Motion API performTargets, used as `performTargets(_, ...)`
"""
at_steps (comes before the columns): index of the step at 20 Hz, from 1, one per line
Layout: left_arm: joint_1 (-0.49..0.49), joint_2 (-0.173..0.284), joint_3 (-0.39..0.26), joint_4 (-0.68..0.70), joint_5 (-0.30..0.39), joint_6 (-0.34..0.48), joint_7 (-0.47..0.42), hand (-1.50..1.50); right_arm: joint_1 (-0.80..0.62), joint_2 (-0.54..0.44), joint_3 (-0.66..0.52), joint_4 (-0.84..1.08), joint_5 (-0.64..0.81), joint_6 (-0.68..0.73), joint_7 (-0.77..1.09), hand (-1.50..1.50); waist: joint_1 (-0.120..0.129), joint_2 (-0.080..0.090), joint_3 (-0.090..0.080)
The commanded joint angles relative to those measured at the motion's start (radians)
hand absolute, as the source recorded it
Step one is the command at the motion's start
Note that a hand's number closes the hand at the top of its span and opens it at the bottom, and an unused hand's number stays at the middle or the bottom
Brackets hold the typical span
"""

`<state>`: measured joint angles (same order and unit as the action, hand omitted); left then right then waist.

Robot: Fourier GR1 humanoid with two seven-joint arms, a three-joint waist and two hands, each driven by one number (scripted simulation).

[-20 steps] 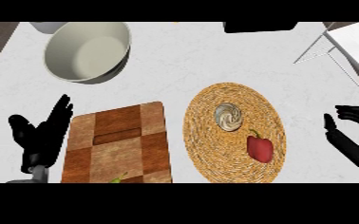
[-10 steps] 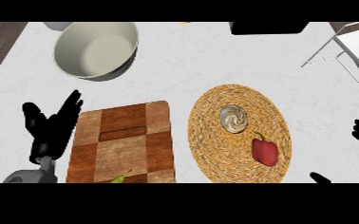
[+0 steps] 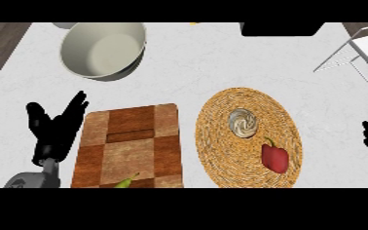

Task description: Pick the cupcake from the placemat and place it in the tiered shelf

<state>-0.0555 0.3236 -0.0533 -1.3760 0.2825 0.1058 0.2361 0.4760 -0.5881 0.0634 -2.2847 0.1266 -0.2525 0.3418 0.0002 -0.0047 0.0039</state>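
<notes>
At the far left, the left hand (image 3: 56,126) is seen on its grey forearm, fingers straight and spread upward, holding nothing; it rests just beside the left edge of a checkered wooden cutting board (image 3: 128,146). Above and to the right of that hand, a large pale bowl (image 3: 104,50) is set on the white counter (image 3: 194,73), well apart from the board. At the lower edge of the board, the tip of a green object (image 3: 128,181) is shown, too little of it to be identified.

To the right of the board, a round woven placemat (image 3: 215,141) is laid. The cupcake (image 3: 244,123), seen from above as a swirled pale top, is placed on the mat's upper middle, upright. Just below and to its right on the same mat, a red bell pepper (image 3: 274,157) is found, close to the cupcake but not touching it.

The cupcake is well apart from the left hand, with the board lying between them. At the upper right, part of the white wire tiered shelf (image 3: 345,56) is visible. At the right edge, only a small dark part of the right hand (image 3: 365,132) is shown; whether its fingers are open or closed cannot be told.
</notes>
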Motion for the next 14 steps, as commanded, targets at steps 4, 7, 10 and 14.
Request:
performTargets(4, 0.001, -0.015, -0.023, 0.015, -0.001, -0.022, 0.051, 0.00, -0.244, 0.019, 0.143, -0.062, 0.260, -0.038, 0.496, -1.50, 0.031, 0.012, -0.008)
performTargets(7, -0.014, -0.031, -0.031, 0.033, -0.030, 0.000, 0.036, 0.00, -0.346, 0.052, 0.217, 0.019, 0.395, -0.018, 0.627, -1.50, 0.033, 0.013, -0.008)
performTargets(10, -0.008, -0.029, -0.011, 0.038, -0.010, -0.023, 0.033, 0.00, -0.494, 0.086, 0.227, 0.068, 0.400, 0.063, 0.780, -1.50, 0.026, 0.010, -0.007)
performTargets(14, 0.025, -0.051, -0.035, -0.030, -0.027, 0.000, 0.053, 0.00, -0.586, 0.180, 0.349, 0.120, 0.505, 0.132, 0.915, -1.50, 0.022, 0.005, -0.006)
